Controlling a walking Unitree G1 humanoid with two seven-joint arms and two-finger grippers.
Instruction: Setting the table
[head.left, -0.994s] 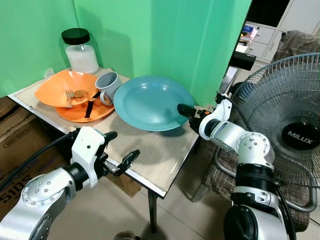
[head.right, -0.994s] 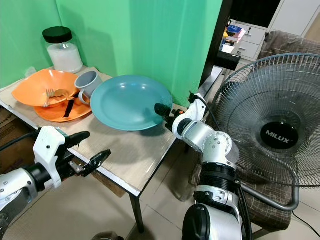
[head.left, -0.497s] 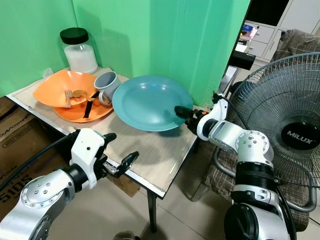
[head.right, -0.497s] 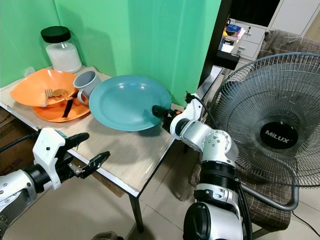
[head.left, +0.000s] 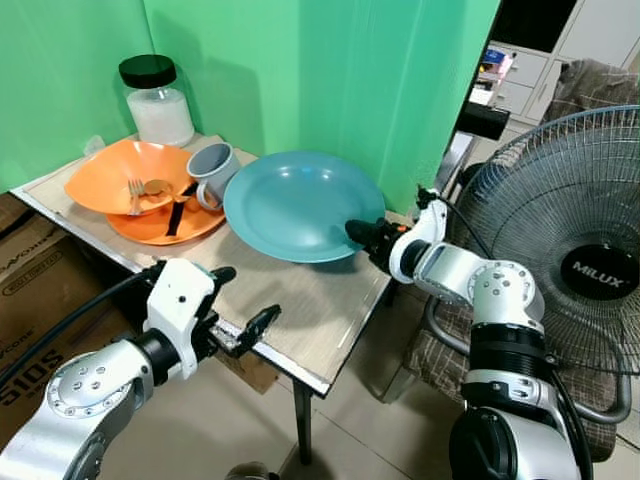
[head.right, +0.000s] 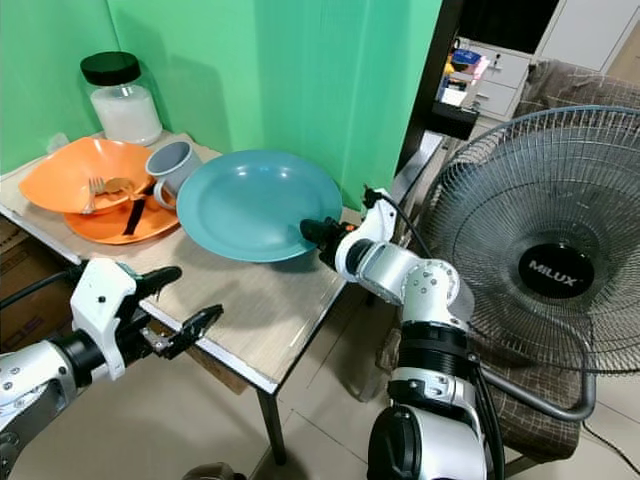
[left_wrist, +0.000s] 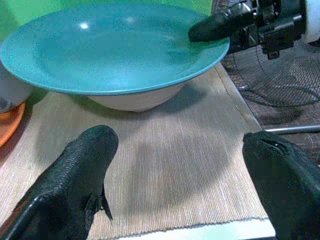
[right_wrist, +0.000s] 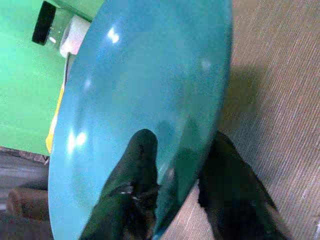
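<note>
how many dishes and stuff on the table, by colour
orange: 2, a bowl on a plate
teal: 1, the plate pinched at its rim by the right gripper
grey: 1, mug
clear glass: 1, jar
white: 1, bowl under the teal plate
total: 6, plus cutlery

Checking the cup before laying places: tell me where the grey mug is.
The grey mug lies tilted at the table's back left, between the orange bowl and the blue plate.
</note>
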